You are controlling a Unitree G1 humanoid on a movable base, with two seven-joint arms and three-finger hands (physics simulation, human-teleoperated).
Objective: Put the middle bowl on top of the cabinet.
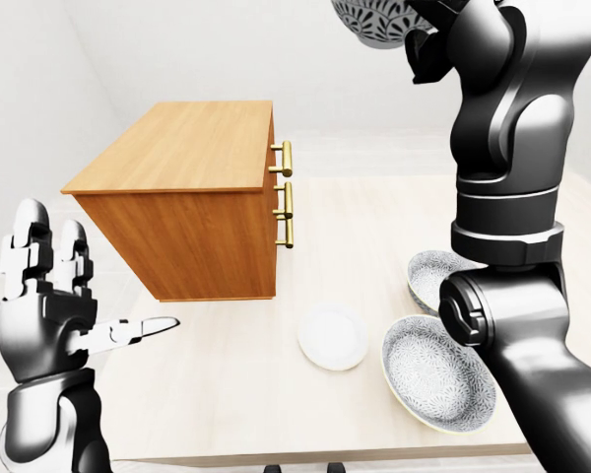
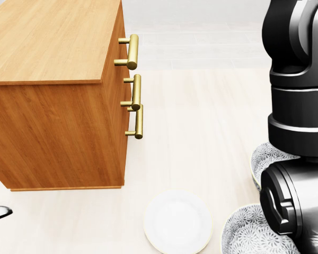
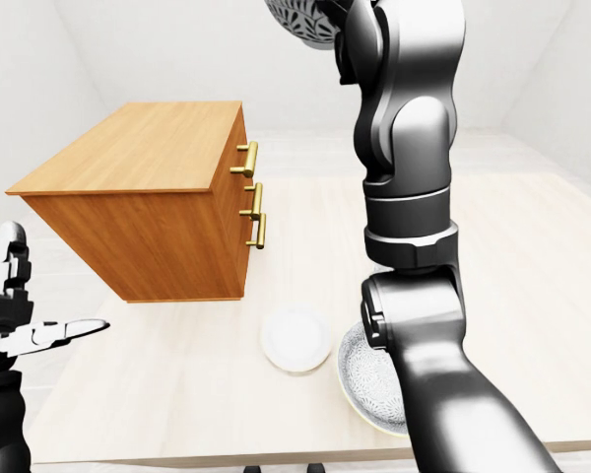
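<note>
A patterned grey-and-white bowl (image 1: 366, 24) is held high at the top edge of the left-eye view. My right hand (image 1: 422, 41) is shut on its rim, with the arm raised straight up. The bowl hangs above and to the right of the wooden cabinet (image 1: 182, 148), whose flat top is bare. Two more patterned bowls rest on the table: one (image 1: 435, 372) near the bottom right and one (image 1: 431, 276) partly hidden by my right arm. My left hand (image 1: 108, 281) is at the lower left, open and holding nothing, apart from the cabinet.
A small white plate (image 1: 332, 337) lies on the pale table (image 1: 374, 212) left of the two bowls. Brass handles (image 1: 284, 192) stick out of the cabinet's right face. The table's near edge runs along the bottom of the left-eye view.
</note>
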